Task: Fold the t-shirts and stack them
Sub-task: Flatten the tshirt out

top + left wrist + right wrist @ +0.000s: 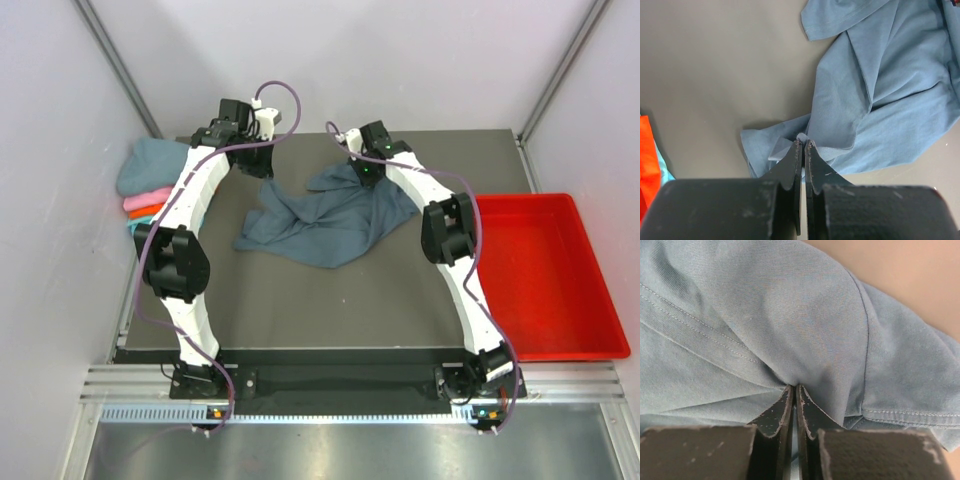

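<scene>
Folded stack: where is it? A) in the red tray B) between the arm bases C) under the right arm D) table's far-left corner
D: the top view shows the stack at the far-left corner of the table.

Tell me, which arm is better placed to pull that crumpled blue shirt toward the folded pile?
Left, probably: the left gripper pinches the shirt edge nearest the pile; the right gripper holds the far side.

Top cam: we look down, far. Wrist cams: v. close on shirt [790, 315], shared w/ top.
</scene>
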`<action>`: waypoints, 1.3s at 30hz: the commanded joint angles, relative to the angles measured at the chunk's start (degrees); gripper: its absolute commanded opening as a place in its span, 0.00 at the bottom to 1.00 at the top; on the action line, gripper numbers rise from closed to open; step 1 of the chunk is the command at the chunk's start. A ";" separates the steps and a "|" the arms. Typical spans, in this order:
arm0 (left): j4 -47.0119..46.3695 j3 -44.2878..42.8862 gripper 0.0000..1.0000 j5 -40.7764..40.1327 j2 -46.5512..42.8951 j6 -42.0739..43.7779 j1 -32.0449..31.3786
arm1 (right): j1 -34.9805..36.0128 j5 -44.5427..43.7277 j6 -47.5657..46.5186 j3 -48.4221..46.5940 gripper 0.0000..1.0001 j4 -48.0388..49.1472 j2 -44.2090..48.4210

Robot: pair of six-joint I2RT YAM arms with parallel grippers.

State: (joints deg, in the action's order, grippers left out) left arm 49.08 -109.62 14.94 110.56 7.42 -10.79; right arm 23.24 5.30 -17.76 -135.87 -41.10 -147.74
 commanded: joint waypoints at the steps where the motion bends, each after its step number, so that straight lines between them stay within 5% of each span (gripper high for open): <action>1: -1.79 -2.44 0.00 0.44 -0.08 0.05 -0.11 | 0.57 -3.54 0.09 -2.73 0.02 2.60 3.42; 30: -2.23 -2.18 0.00 1.50 -3.86 0.31 -0.55 | 9.09 -10.74 -6.49 -5.99 0.01 7.09 26.80; 39: -1.62 -2.18 0.00 0.35 -6.32 1.54 -0.11 | 11.03 -11.89 -9.31 -1.86 0.00 -3.08 39.62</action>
State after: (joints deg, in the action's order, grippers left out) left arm 48.90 -111.63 15.46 109.01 7.86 -11.20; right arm 33.74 -5.43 -25.56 -138.30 -39.40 -116.92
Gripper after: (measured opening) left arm 0.026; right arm 0.006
